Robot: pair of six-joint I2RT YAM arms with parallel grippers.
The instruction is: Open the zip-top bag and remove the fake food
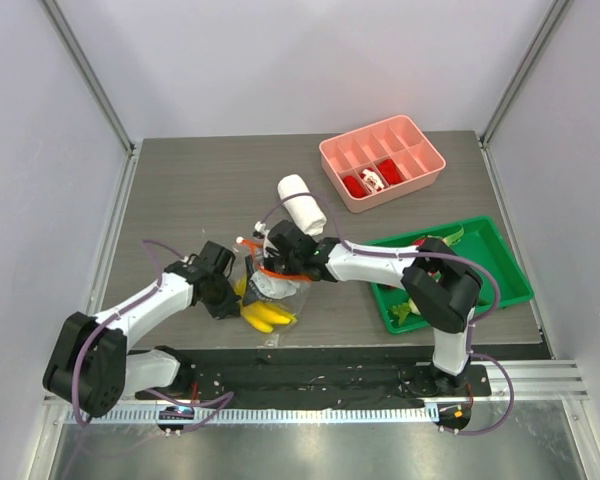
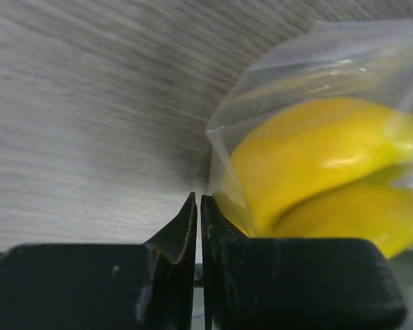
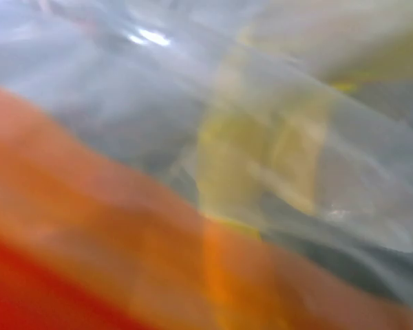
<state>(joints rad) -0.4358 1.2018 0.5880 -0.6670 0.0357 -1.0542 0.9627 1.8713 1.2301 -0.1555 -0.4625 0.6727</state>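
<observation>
The clear zip-top bag (image 1: 277, 290) stands near the table's front middle, yellow bananas (image 1: 265, 317) of the fake food in its bottom. In the left wrist view the bag (image 2: 296, 62) and banana (image 2: 310, 151) fill the right side. My left gripper (image 1: 227, 297) is at the bag's lower left, shut (image 2: 199, 199); the bag's edge meets its right fingertip, and no film shows in the slit. My right gripper (image 1: 276, 262) is at the bag's top by the orange zip strip (image 3: 124, 261); its fingers are hidden.
A green tray (image 1: 500, 270) at the right holds green toy pieces (image 1: 405, 310). A pink divided tray (image 1: 380, 160) sits at the back right. A rolled white towel (image 1: 302, 205) lies just behind the right gripper.
</observation>
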